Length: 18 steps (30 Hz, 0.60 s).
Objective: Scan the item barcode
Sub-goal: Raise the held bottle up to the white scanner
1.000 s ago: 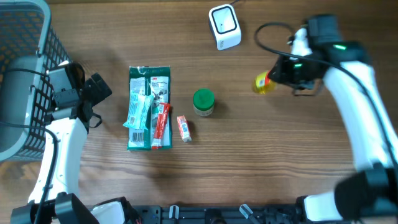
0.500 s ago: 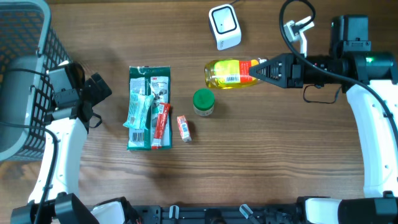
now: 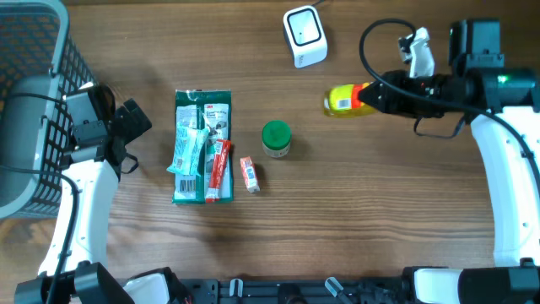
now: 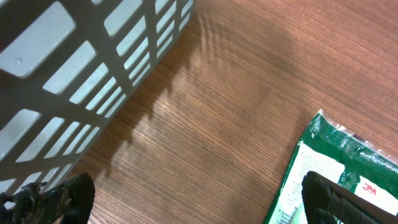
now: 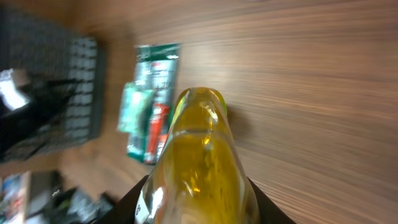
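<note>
My right gripper (image 3: 377,97) is shut on a yellow bottle (image 3: 344,100) with a red band on its label, held above the table at the right. A white barcode label shows on the bottle's near end. The white scanner (image 3: 305,35) stands at the back of the table, up and to the left of the bottle. In the right wrist view the bottle (image 5: 200,155) fills the space between my fingers (image 5: 127,208) and points away from the camera. My left gripper (image 3: 128,127) hangs open beside the basket, and in its own view the left gripper (image 4: 199,205) holds nothing.
A green pouch (image 3: 202,145) lies left of centre with a teal sachet (image 3: 187,150) and a red tube (image 3: 219,169) on it. A small red packet (image 3: 250,174) and a green-lidded jar (image 3: 276,138) lie to its right. A grey basket (image 3: 29,101) fills the far left.
Half a second ago the bottle reached out sideways to the left under the scanner with its label up. It has since drawn back right and looks shorter. The left arm has not moved.
</note>
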{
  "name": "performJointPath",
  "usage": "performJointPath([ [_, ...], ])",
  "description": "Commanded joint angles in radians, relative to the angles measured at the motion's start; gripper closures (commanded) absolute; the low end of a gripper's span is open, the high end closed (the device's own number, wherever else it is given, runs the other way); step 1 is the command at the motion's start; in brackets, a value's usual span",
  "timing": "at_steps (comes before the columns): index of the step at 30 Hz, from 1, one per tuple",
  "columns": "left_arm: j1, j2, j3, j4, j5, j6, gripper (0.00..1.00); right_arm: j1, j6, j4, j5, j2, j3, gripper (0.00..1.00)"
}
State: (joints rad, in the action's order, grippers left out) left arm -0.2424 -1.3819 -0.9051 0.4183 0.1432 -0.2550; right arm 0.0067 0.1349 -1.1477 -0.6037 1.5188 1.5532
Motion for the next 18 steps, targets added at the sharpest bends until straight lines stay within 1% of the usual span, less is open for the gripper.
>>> performJointPath([
  [1, -0.004, 0.013, -0.015, -0.003, -0.005, 0.012, 0.0, 0.014, 0.049, -0.096, 0.182, 0.05, 0.306, 0.96],
  [2, -0.004, 0.013, -0.015, -0.003, -0.005, 0.013, 0.0, 0.028, 0.052, -0.15, 0.233, 0.098, 0.441, 0.96],
  [4, -0.004, 0.013, -0.015, -0.003, -0.005, 0.013, 0.0, 0.079, 0.076, -0.208, 0.331, 0.185, 0.642, 0.96],
  [6, -0.004, 0.013, -0.015, -0.003, -0.005, 0.012, 0.0, 0.177, 0.079, -0.165, 0.511, 0.272, 0.736, 0.96],
  [9, -0.004, 0.013, -0.015, -0.003, -0.005, 0.012, 0.0, 0.307, 0.071, -0.051, 0.811, 0.366, 0.736, 0.96],
  [11, -0.004, 0.013, -0.015, -0.003, -0.005, 0.012, 0.0, 0.404, -0.011, 0.048, 1.056, 0.465, 0.735, 0.96],
  [12, -0.004, 0.013, -0.015, -0.003, -0.005, 0.013, 0.0, 0.442, -0.067, 0.102, 1.14, 0.516, 0.735, 0.96],
  [15, -0.004, 0.013, -0.015, -0.003, -0.005, 0.013, 0.0, 0.526, -0.2, 0.261, 1.345, 0.654, 0.735, 0.96],
  [18, -0.004, 0.013, -0.015, -0.003, -0.005, 0.012, 0.0, 0.567, -0.341, 0.439, 1.525, 0.783, 0.735, 0.96],
])
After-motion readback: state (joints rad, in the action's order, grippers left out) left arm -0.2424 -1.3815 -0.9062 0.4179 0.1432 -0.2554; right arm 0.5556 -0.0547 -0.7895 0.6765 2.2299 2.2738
